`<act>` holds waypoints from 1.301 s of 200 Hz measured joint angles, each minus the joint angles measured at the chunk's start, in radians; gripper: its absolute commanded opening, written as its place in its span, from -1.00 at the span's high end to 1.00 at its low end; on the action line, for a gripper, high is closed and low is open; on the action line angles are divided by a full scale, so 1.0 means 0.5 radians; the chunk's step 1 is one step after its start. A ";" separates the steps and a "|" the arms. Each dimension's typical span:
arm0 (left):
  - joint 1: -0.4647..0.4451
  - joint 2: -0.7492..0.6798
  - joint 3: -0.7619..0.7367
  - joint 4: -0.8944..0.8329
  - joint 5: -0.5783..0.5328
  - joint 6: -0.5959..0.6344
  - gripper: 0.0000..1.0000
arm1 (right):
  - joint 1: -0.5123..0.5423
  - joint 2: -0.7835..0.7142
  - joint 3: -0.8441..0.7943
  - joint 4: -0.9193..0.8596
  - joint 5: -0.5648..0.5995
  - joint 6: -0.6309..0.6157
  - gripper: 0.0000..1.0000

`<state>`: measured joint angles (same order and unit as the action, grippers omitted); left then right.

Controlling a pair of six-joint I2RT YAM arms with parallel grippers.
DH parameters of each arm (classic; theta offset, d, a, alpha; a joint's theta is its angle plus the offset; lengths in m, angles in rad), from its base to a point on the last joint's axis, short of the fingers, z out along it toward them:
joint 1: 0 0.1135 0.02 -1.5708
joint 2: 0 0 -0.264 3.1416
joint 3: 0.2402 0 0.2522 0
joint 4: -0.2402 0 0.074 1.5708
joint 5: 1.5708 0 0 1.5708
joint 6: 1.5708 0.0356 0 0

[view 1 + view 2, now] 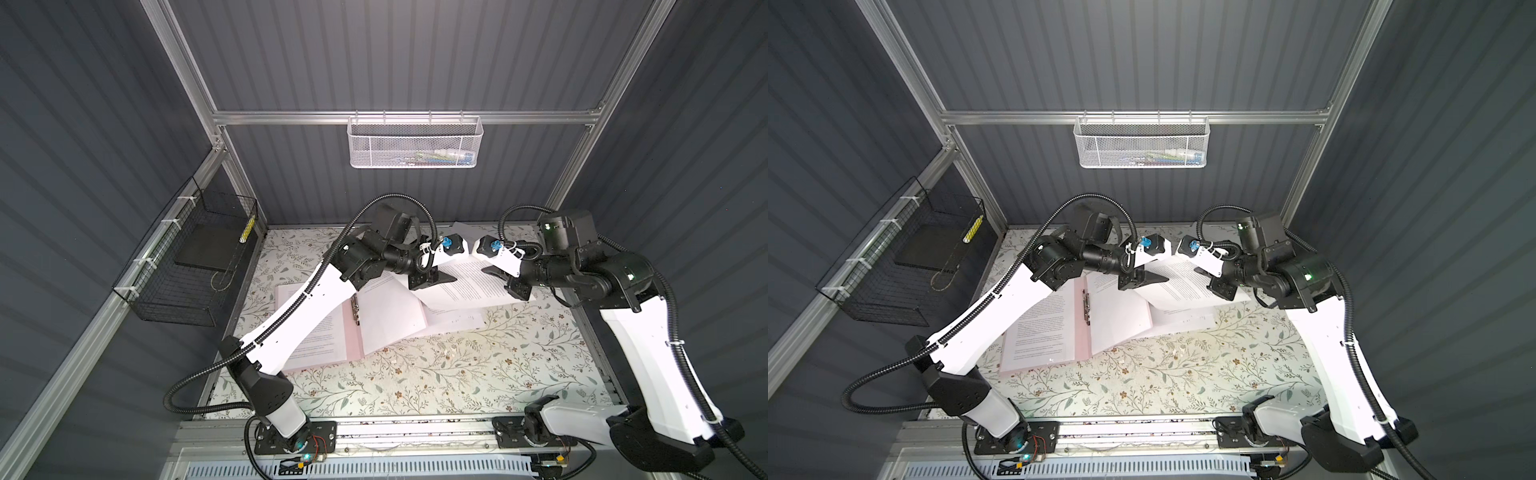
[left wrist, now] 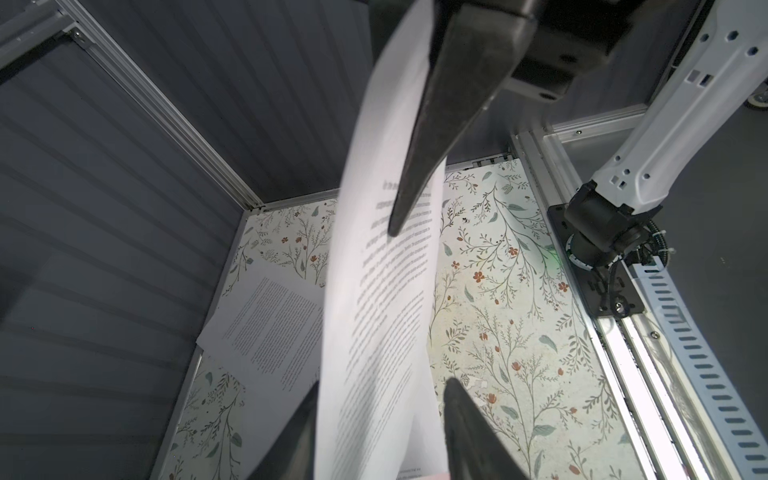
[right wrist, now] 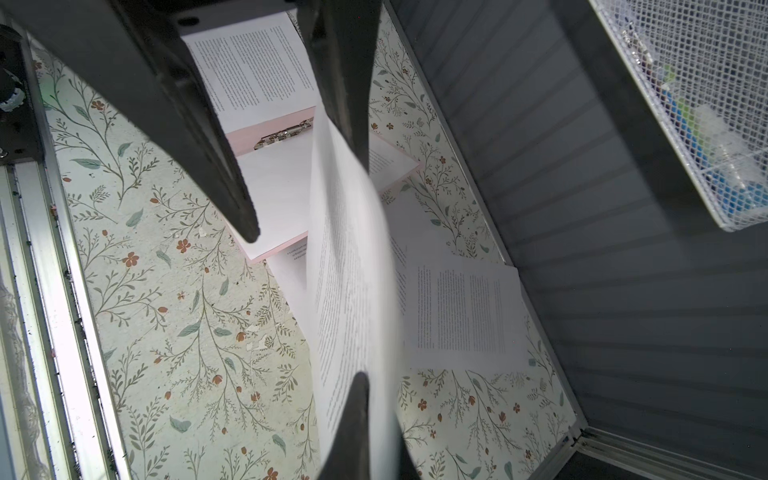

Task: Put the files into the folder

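Observation:
A printed white sheet (image 1: 469, 286) (image 1: 1187, 284), one of the files, hangs in the air between both grippers, above the back of the table. My right gripper (image 1: 488, 271) (image 3: 374, 395) is shut on one edge of it. My left gripper (image 1: 451, 278) (image 2: 382, 390) has its fingers on either side of the opposite edge, with a gap showing at one finger. The pink folder (image 1: 353, 338) (image 3: 249, 137) lies open at centre left, its silver clip (image 1: 355, 309) at the spine. Sheets lie on both of its halves (image 1: 316, 340) (image 1: 390, 316). Another sheet (image 1: 457, 322) lies beside it.
One more sheet (image 3: 461, 307) lies near the back wall. A black wire basket (image 1: 174, 291) on the left wall holds a flat black slab (image 1: 203, 249). A white mesh basket (image 1: 415, 141) hangs on the back rail. The floral table (image 1: 457, 382) stretches toward the front.

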<state>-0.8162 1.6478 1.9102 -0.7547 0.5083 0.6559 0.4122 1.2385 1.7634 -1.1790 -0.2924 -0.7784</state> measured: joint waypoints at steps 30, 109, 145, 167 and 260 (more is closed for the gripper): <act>0.000 0.036 0.008 -0.003 -0.031 -0.014 0.37 | 0.000 -0.009 -0.023 0.011 -0.017 -0.002 1.00; 0.000 0.070 0.010 0.065 -0.035 -0.109 1.00 | -0.012 -0.098 -0.150 0.161 -0.069 0.034 -0.98; 0.000 -0.034 -0.219 0.292 -0.204 -0.307 1.00 | -0.136 -0.378 -0.520 0.618 -0.127 0.365 -0.98; 0.000 -0.124 -0.346 0.401 -0.400 -0.488 1.00 | -0.217 -0.475 -0.585 0.880 0.043 0.790 -0.98; 0.037 -0.236 -0.396 0.448 -0.769 -1.575 1.00 | -0.740 -0.692 -1.286 1.495 0.074 1.982 -0.98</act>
<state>-0.7975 1.5299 1.7123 -0.5308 0.1238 -0.1314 0.0422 0.8925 1.1202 -0.4313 -0.2554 0.2127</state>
